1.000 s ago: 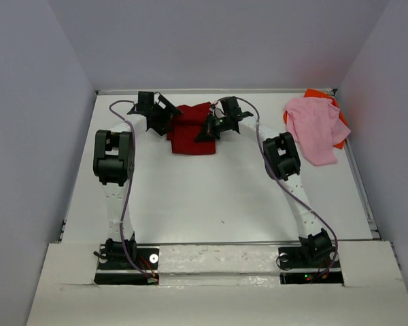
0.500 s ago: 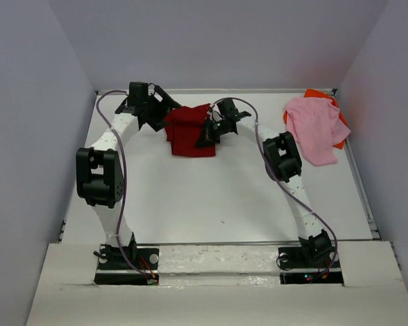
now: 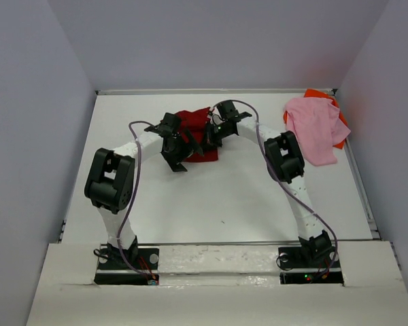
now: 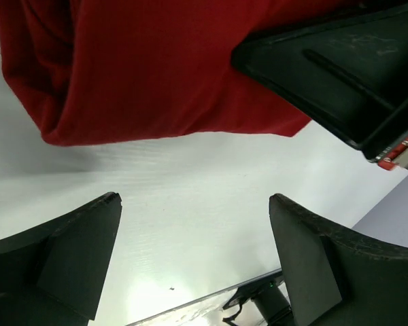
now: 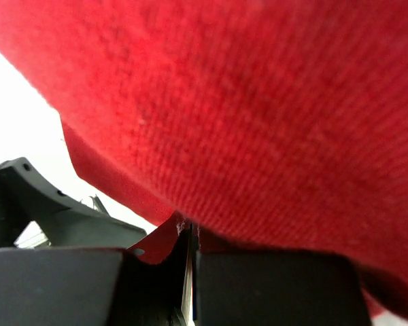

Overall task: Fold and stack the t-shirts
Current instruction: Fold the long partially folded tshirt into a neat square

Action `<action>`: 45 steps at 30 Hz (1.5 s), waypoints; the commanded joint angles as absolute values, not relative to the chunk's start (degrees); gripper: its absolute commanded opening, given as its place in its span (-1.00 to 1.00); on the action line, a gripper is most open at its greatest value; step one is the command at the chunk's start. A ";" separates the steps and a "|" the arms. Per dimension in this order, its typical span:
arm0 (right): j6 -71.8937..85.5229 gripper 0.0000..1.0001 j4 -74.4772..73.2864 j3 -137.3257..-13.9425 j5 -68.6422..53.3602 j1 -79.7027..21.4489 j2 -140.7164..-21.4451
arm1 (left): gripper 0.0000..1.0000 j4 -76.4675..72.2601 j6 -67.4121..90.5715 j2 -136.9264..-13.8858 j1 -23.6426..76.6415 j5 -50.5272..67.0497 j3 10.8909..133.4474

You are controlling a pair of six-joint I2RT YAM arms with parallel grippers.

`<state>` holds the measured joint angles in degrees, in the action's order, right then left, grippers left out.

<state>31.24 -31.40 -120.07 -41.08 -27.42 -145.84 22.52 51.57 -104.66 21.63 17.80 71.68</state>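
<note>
The dark red t-shirt (image 3: 192,122) lies bunched at the back middle of the table, and it fills the top of the left wrist view (image 4: 156,68). My right gripper (image 3: 208,133) is at its right edge, shut with a fold of the red cloth (image 5: 258,102) pinched at the jaw tips (image 5: 190,229). My left gripper (image 3: 178,152) hangs open at the shirt's near-left edge. In the left wrist view its fingers (image 4: 68,258) stand wide apart over bare table, the gripper (image 4: 196,198) holding nothing. The light pink t-shirt (image 3: 316,129) lies crumpled at the back right on top of the bright orange t-shirt (image 3: 318,94).
The white table (image 3: 224,190) is bounded by a raised rim at the back (image 3: 217,91) and grey walls on both sides. The right gripper's black body (image 4: 340,75) sits close above the left gripper's right finger.
My left arm swung from behind the shirt's left side round to its near-left edge, still open. The dark red t-shirt looks a little more bunched. The right gripper moved slightly toward the front.
</note>
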 commanded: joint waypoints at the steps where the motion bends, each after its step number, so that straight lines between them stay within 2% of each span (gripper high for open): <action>1: 28.30 -1.00 -37.61 -114.28 -36.48 -28.13 -141.86 | 0.98 21.27 53.61 -99.32 23.03 18.02 70.49; 13: 23.82 -1.00 -43.77 -96.96 -31.82 -29.18 -130.09 | 0.98 23.90 55.11 -89.57 23.11 15.03 68.99; 27: 28.47 -1.00 -43.69 -73.05 -31.82 -36.56 -109.97 | 0.98 27.42 54.75 -85.35 21.88 15.20 69.79; 40: 29.09 -1.00 -43.07 -74.18 -31.03 -37.08 -110.65 | 0.98 24.09 61.16 -79.37 26.01 19.60 62.32; 43: 29.35 -1.00 -43.07 -75.32 -31.20 -37.09 -111.27 | 0.96 18.66 65.11 -76.92 27.59 21.78 56.72; 45: 29.53 -1.00 -42.98 -75.59 -31.38 -37.09 -111.62 | 0.85 11.10 68.27 -74.28 27.69 23.72 50.58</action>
